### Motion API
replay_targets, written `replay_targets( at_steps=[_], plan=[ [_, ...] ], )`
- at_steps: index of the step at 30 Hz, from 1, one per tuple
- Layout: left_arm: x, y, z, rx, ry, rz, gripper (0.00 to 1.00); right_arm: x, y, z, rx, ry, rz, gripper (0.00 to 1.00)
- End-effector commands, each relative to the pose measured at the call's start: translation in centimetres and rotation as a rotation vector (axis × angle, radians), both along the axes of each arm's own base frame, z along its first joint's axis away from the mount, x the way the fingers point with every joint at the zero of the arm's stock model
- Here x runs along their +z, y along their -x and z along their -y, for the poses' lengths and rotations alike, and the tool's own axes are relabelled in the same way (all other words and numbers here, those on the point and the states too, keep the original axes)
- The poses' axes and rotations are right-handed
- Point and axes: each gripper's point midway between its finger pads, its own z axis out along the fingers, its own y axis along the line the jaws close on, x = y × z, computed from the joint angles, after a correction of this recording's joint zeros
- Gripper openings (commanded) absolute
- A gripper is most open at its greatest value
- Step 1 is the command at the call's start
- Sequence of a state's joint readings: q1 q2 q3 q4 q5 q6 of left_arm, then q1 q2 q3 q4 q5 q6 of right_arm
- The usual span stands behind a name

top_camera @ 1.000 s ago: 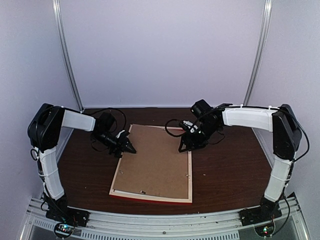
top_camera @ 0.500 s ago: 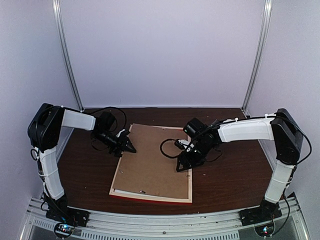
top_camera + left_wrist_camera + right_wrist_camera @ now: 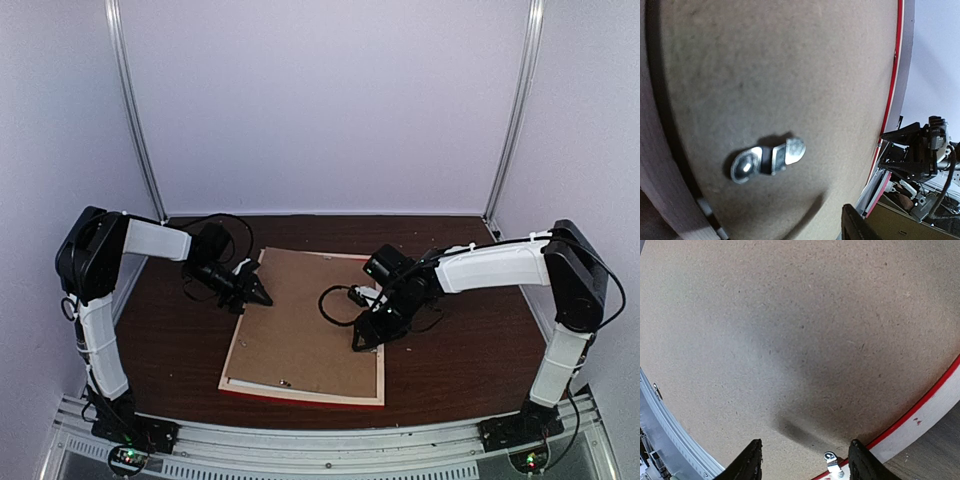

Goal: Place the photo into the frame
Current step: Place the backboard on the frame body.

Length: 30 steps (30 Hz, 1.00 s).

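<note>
Brown backing board (image 3: 310,320) fills frame (image 3: 300,398) | right fingers (image 3: 751,461) apart (beside clip (image 3: 831,460)) | left fingers (image 3: 855,226) seemingly hidden, cannot tell

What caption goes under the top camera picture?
Left gripper and right gripper poised at opposite sides of the backing board in the frame.

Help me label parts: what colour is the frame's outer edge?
Red. The frame shows it best along its near edge, in the top external view.

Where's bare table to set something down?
Free: table right of the frame, on the near side of the right arm; strip left of the frame. Crowded: frame's side edges, at the left tool and right tool.
</note>
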State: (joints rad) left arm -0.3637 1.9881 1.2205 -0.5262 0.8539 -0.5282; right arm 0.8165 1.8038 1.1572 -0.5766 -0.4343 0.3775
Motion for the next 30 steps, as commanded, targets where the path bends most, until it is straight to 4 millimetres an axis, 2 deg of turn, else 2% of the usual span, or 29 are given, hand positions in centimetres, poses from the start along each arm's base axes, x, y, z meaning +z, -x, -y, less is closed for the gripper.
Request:
replay_targets(
  at_steps=[1,11,17,22,26,30],
  plan=[
    [0.6,-0.4,0.5,-0.018,0.015,0.025,0.49,0.4,0.7,0.6,-0.017,0.024,0.015,0.58],
    [0.6,-0.5,0.4,-0.013,0.007,0.029,0.49,0.9,1.9,0.5,-0.05,0.026,0.011,0.58],
    [0.7,-0.4,0.4,-0.012,0.006,0.028,0.49,0.1,2.3,0.4,-0.068,0.037,-0.008,0.58],
    [0.7,-0.4,0.3,-0.01,0.003,0.029,0.49,0.4,2.5,0.0,-0.084,0.022,-0.012,0.58],
    [0.6,-0.5,0.3,-0.009,0.001,0.029,0.49,0.9,2.5,-0.4,-0.089,0.002,-0.009,0.58],
    [0.6,-0.3,0.4,-0.012,0.002,0.028,0.49,2.4,1.8,-0.5,-0.105,-0.016,0.035,0.58]
  ],
)
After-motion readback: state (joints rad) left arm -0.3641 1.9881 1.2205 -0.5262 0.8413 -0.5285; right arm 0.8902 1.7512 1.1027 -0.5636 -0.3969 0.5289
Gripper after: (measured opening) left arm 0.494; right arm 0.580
